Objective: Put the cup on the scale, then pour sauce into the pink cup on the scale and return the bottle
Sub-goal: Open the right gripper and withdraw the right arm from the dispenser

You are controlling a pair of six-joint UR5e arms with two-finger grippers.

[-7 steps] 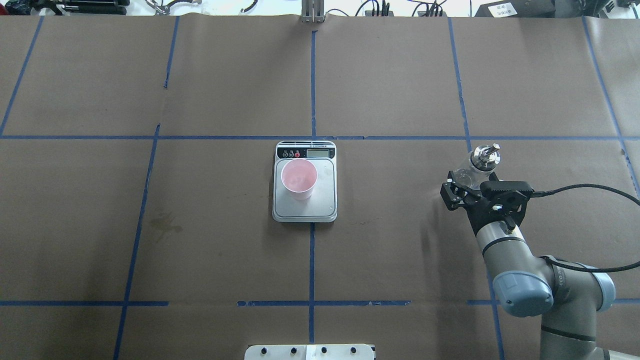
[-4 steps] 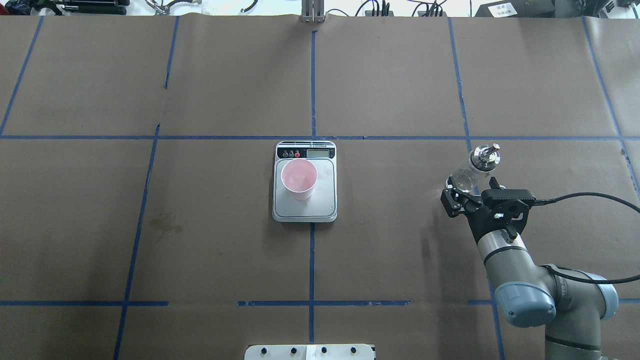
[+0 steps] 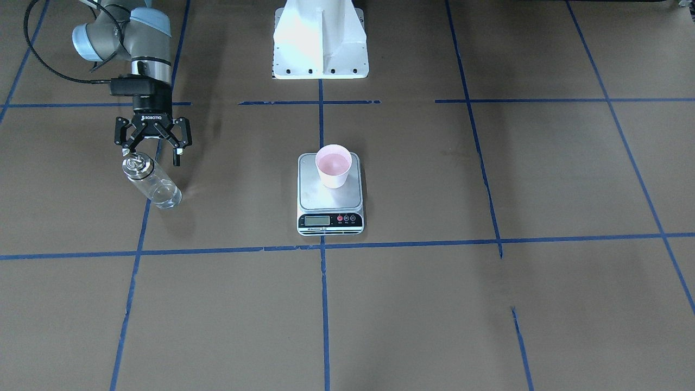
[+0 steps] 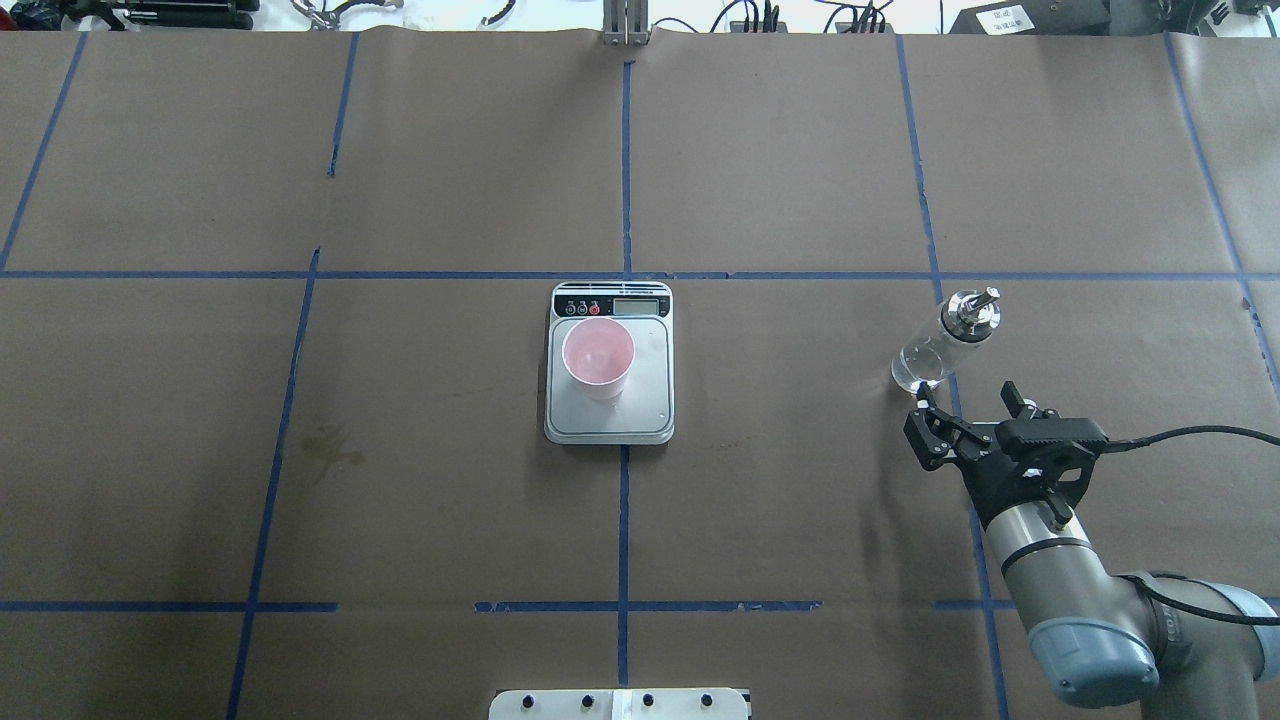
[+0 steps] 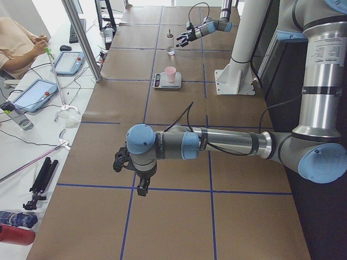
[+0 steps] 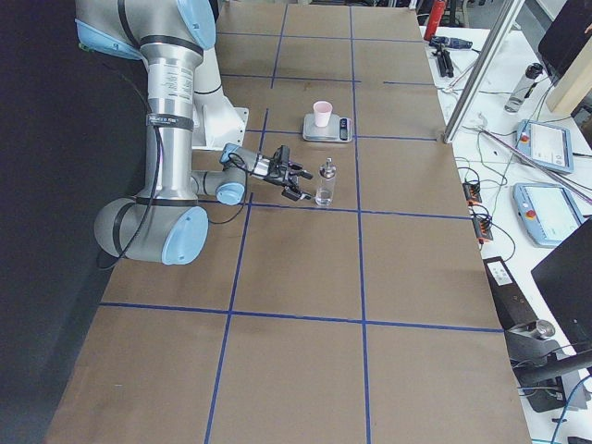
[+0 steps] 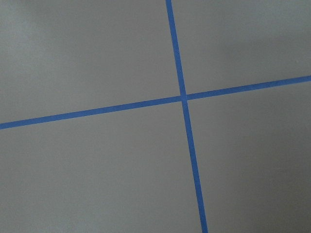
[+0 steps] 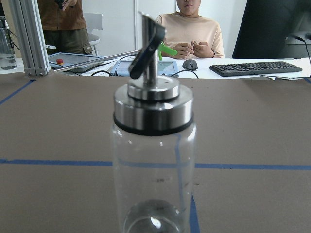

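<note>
One brown-papered table [image 4: 800, 520] holds one scale [image 4: 650, 400] at centre, one glass bottle [image 4: 935, 350] upright just beyond the right gripper [image 4: 963, 392], whose fingers are apart and empty, and one pink cup [image 4: 598, 358] on the scale. The fingers of the left gripper [image 5: 130, 174] are apart.

Brown table [image 4: 800, 150], blue tape lines [image 4: 626, 170]
</note>
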